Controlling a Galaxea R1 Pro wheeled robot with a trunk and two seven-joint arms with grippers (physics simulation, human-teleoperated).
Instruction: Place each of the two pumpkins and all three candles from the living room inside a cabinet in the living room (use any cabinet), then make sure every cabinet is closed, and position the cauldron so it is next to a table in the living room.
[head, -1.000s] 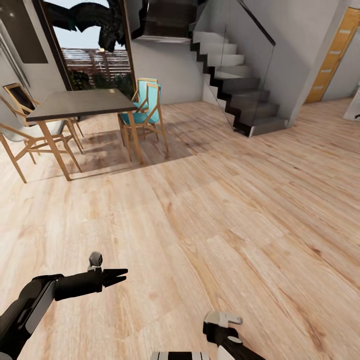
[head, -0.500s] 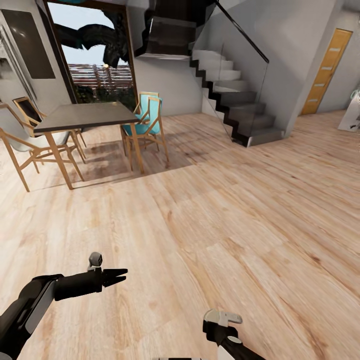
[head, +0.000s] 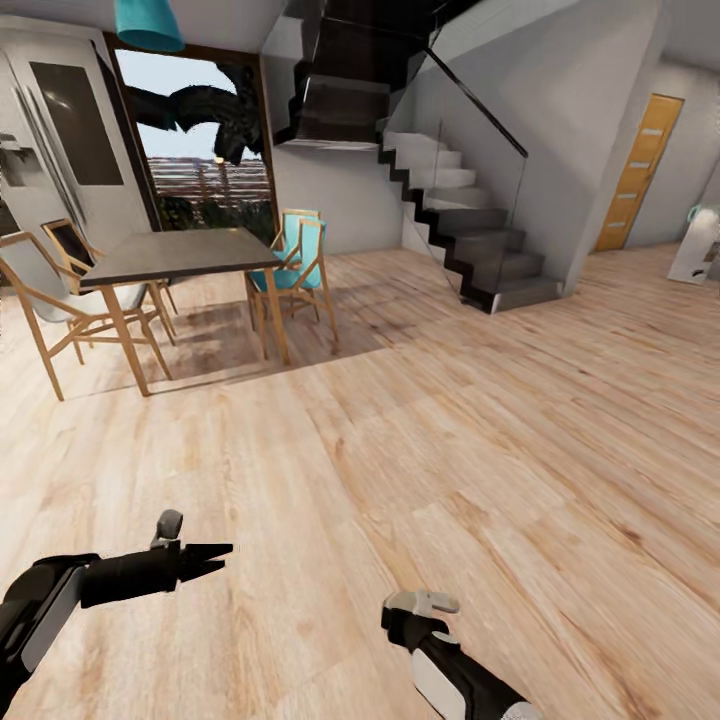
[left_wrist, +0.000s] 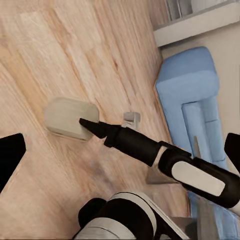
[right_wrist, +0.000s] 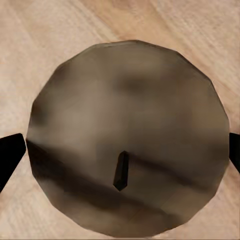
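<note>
A stubby off-white candle (head: 420, 602) sits in my right gripper (head: 413, 618), low in the head view over bare wooden floor. The right wrist view looks down on the candle's (right_wrist: 125, 135) round grey-beige top and dark wick, with a black finger at each side of it. In the left wrist view the same candle (left_wrist: 67, 117) shows at the tip of my right arm. My left gripper (head: 222, 553) hangs open and empty at the lower left, its fingers (left_wrist: 10, 157) spread wide. The pumpkins, cabinet, cauldron and coffee table are out of view.
A dark-topped dining table (head: 180, 255) with wooden chairs, two teal (head: 295, 255), stands at the far left by a window. A dark staircase (head: 470, 240) rises at the back, and an orange door (head: 635, 175) is at the far right. A blue sofa (left_wrist: 192, 95) lies below my right arm.
The whole head picture has shifted: the camera has risen and turned, so more of the room's back shows. Both arms sit slightly further left in the picture. The candle stays gripped.
</note>
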